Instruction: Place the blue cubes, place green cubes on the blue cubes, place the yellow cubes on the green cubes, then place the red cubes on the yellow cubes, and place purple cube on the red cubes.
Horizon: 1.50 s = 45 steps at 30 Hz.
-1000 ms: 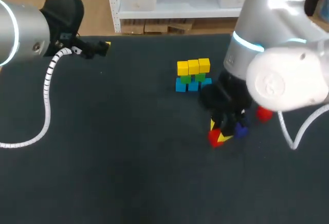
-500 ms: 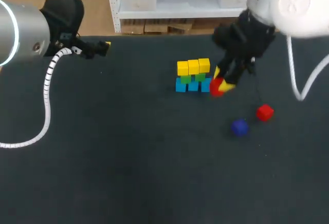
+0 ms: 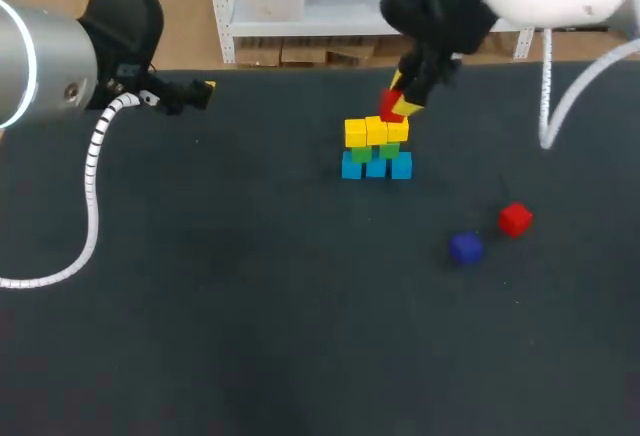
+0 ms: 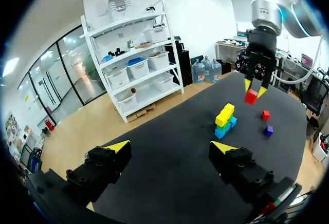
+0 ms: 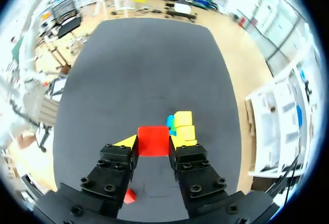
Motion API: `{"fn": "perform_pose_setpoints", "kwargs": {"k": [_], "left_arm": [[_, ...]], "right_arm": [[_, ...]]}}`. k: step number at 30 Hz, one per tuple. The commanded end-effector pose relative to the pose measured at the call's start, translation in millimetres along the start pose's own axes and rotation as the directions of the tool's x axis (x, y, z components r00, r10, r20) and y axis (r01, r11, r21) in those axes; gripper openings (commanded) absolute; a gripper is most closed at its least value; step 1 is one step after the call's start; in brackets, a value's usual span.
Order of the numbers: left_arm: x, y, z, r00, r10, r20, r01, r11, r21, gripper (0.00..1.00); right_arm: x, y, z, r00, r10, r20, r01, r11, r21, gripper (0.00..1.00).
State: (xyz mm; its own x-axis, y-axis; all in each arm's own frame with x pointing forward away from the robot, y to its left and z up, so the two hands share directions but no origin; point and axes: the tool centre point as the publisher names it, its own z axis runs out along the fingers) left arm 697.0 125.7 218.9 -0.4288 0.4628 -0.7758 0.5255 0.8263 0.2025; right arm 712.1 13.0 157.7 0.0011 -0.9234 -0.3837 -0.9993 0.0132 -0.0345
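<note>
A stack stands mid-table: blue cubes (image 3: 375, 166) at the bottom, green cubes (image 3: 376, 152) on them, three yellow cubes (image 3: 376, 130) on top. My right gripper (image 3: 398, 106) hangs just above the stack's right end, shut on a red cube (image 3: 390, 104); in the right wrist view that red cube (image 5: 152, 140) sits between the fingers, above the yellow cubes (image 5: 184, 126). Another red cube (image 3: 515, 219) and a purple cube (image 3: 465, 248) lie on the table to the right. My left gripper (image 3: 203, 91) stays open at the far left, its fingertips (image 4: 117, 146) wide apart with nothing between them.
The table (image 3: 250, 306) is a dark mat. From the left wrist view, the stack (image 4: 224, 120), the loose red cube (image 4: 265, 114) and the purple cube (image 4: 269, 130) lie far ahead of the left gripper. A white cable (image 3: 92, 196) hangs from the left arm.
My right arm lifted a red cube from the table near the purple cube and carried it back and left, up over the stack's right end. The left arm kept still.
</note>
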Motion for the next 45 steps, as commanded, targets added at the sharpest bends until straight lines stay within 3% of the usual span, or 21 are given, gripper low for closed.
{"fn": "perform_pose_setpoints", "kwargs": {"k": [1, 26, 45], "left_arm": [[0.1, 1.4, 0.8, 1.0, 0.001, 0.002, -0.001, 1.0, 0.006, 1.0], [0.1, 1.4, 0.8, 1.0, 0.001, 0.002, -0.001, 1.0, 0.006, 1.0], [0.1, 1.4, 0.8, 1.0, 0.001, 0.002, -0.001, 1.0, 0.006, 1.0]], "right_arm": [[-7.1, -9.2, 13.4, 0.999, 0.037, -0.04, -0.037, 0.999, 0.008, 0.0], [1.3, -49.3, 50.7, 0.988, 0.074, -0.137, -0.071, 0.997, 0.026, 0.0], [4.7, -57.2, 66.4, 0.982, 0.091, -0.166, -0.089, 0.996, 0.022, 0.0]]}}
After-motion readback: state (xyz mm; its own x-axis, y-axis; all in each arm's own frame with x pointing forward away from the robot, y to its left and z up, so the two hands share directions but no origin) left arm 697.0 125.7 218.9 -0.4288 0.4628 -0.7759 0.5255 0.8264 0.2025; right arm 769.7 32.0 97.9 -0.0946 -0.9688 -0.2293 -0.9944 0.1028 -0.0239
